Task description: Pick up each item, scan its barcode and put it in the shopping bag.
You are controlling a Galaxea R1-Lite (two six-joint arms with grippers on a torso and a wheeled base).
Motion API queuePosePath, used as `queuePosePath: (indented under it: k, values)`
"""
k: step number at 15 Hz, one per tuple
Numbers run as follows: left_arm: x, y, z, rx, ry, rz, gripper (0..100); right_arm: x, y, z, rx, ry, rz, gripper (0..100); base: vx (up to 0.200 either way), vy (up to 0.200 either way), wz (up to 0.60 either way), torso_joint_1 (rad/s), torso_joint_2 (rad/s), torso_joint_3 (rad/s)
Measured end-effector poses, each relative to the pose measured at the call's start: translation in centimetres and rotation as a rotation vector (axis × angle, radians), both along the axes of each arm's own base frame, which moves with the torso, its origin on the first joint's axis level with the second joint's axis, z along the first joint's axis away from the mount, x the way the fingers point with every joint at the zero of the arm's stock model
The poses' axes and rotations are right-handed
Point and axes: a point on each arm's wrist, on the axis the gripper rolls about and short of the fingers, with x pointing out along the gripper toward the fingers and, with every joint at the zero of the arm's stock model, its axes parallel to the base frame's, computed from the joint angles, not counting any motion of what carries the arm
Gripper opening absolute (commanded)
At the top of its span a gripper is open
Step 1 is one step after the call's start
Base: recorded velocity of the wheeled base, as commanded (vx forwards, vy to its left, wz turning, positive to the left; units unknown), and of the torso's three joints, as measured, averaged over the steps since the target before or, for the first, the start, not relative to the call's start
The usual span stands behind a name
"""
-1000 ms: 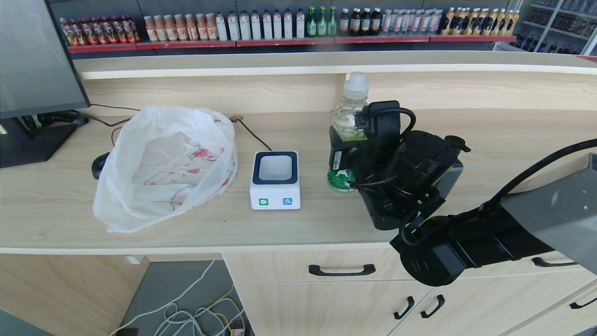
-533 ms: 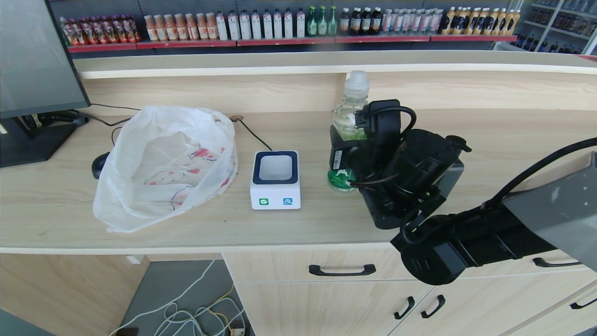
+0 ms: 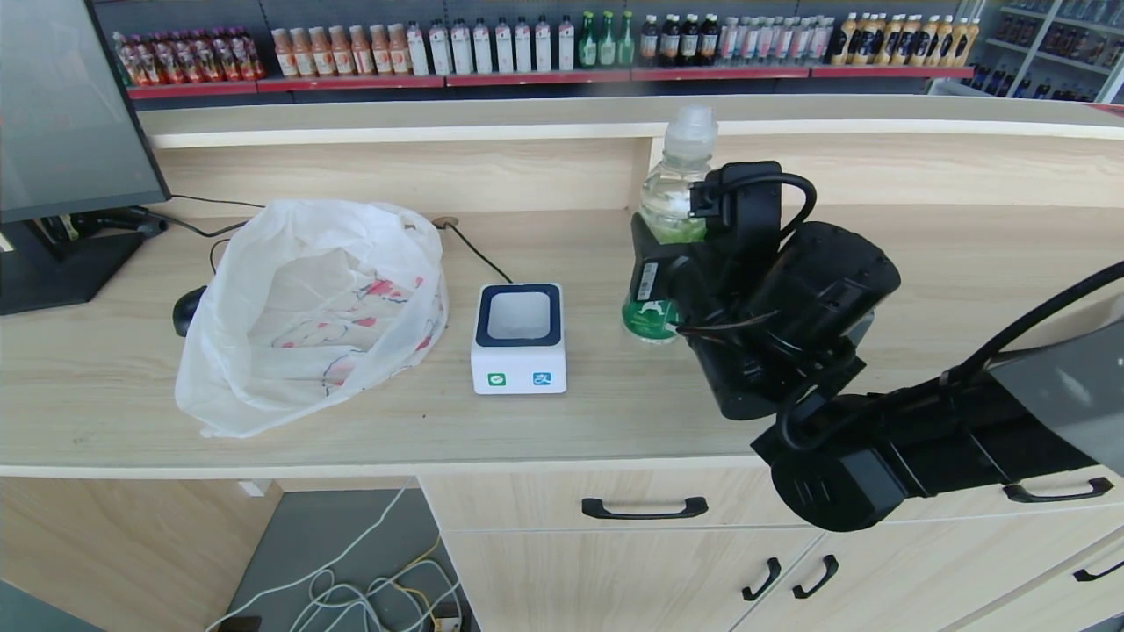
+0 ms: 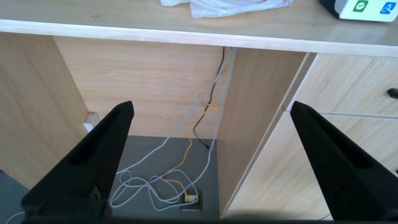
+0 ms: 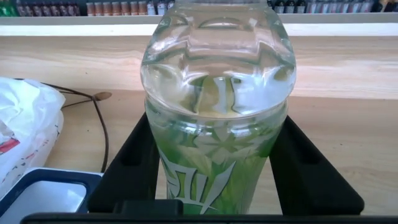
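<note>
At a shop checkout counter [image 3: 966, 263], the robot's right gripper [image 3: 657, 283] is clamped around the middle of a clear drink bottle [image 3: 667, 189]. It holds the bottle upright, with one black finger [image 5: 127, 168] pressed against each side of the green label. The bottle has a pale cap and stands on the robot's right of the white barcode scanner [image 3: 518, 338], near it but not touching. From the head view it is hard to tell whether the bottle's base rests on the wood or hangs just above it.

The scanner sits face-up near the middle of the counter, with its dark-framed window pointing at the ceiling. On its other side, just beside it, lies the white plastic shopping bag [image 3: 307, 307]. The bag's mouth is slumped open and red print shows through the film. A black mouse [image 3: 186, 309] peeks out from behind the bag, and a dark monitor [image 3: 70, 105] stands at the far left end.

The left gripper [image 4: 211, 168] hangs in front of the counter, slightly above its top, with its two fingers spread wide and nothing between them. It faces an open bay where loose cables [image 4: 180, 180] trail across the floor. Drawers with black handles [image 3: 644, 507] line the cabinet front beside the bay. Rows of bottled drinks fill the shelves [image 3: 544, 44] behind the counter.
</note>
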Motion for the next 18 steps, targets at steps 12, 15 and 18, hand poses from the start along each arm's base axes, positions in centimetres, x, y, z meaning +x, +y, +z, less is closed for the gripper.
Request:
queuePosePath:
  k: [12, 15, 18]
  values:
    - [0.0, 0.0, 0.0, 0.000, 0.000, 0.000, 100, -7.0, -4.7, 0.9, -0.029, 0.021, 0.040, 0, 0.000, 0.000, 0.00, 0.000, 0.00, 0.000]
    - [0.0, 0.0, 0.0, 0.000, 0.000, 0.000, 100, -10.3, -5.6, -0.1, -0.073, 0.052, 0.088, 0, 0.000, 0.000, 0.00, 0.000, 0.00, 0.000]
    - [0.0, 0.0, 0.0, 0.000, 0.000, 0.000, 100, -13.9, -5.2, -0.2, -0.176, 0.031, 0.154, 0, 0.000, 0.000, 0.00, 0.000, 0.00, 0.000]
